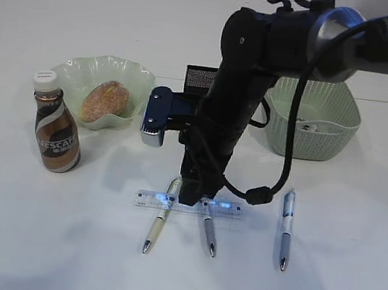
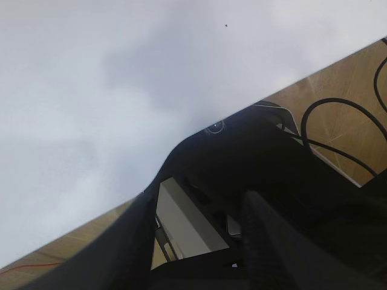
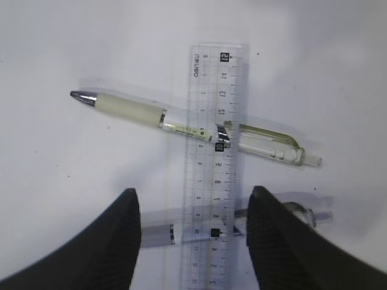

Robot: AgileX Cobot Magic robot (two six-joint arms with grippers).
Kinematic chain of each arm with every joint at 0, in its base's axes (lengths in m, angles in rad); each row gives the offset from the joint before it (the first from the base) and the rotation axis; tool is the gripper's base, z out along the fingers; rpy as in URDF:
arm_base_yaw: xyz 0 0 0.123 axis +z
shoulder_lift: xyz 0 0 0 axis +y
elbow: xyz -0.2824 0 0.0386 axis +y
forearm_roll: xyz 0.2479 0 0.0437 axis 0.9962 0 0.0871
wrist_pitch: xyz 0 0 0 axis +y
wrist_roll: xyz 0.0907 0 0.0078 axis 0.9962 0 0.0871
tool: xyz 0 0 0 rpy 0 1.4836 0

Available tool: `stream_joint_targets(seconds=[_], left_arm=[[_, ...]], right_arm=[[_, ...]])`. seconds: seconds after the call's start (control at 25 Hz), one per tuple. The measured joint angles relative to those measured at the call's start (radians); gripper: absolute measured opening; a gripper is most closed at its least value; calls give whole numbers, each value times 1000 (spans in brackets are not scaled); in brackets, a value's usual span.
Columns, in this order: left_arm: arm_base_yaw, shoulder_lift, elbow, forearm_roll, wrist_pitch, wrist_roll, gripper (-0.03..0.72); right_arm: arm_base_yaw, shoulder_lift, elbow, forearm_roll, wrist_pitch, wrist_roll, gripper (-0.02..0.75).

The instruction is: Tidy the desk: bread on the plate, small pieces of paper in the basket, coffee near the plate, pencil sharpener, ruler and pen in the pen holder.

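Three pens lie on the desk (image 1: pixel 17 236) near its front edge: a cream pen (image 1: pixel 161 215), a grey pen (image 1: pixel 208 231) and, well apart to the right, a blue pen (image 1: pixel 286 229). The clear ruler (image 1: pixel 187 205) lies crosswise over the cream and grey pens, touching both.

The right gripper (image 3: pixel 193 208) hangs low over the ruler, its fingers (image 3: pixel 118 238) standing wide apart on either side of it and both above the grey pen. In the right wrist view the fingers (image 3: pixel 275 241) straddle the ruler without closing on it; the tips do not touch the desk.

The left gripper (image 2: pixel 199 235) is seen only in its own wrist view, part open and holding nothing, pointed past the desk edge toward a wooden floor (image 2: pixel 344 96) with black cables.

Further back, the bread (image 1: pixel 104 101) sits in the plate (image 1: pixel 75 68). The coffee (image 1: pixel 56 124) stands upright just beside the plate, at its front left. The pen holder (image 1: pixel 201 79) shows only as a black mesh corner behind the arm. The basket (image 1: pixel 311 125) stands at the right rear, with what may be a few small pieces in it, too small to make out.
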Motion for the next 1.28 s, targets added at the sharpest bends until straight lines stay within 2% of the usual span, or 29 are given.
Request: stream_joint_targets(seconds=[0.64, 1.28], left_arm=[[0, 0, 0, 0, -12, 0, 328], [0, 0, 0, 0, -16, 0, 328]], right_arm=[[0, 89, 0, 2, -55, 22, 440], [0, 94, 0, -6, 1, 23, 440]])
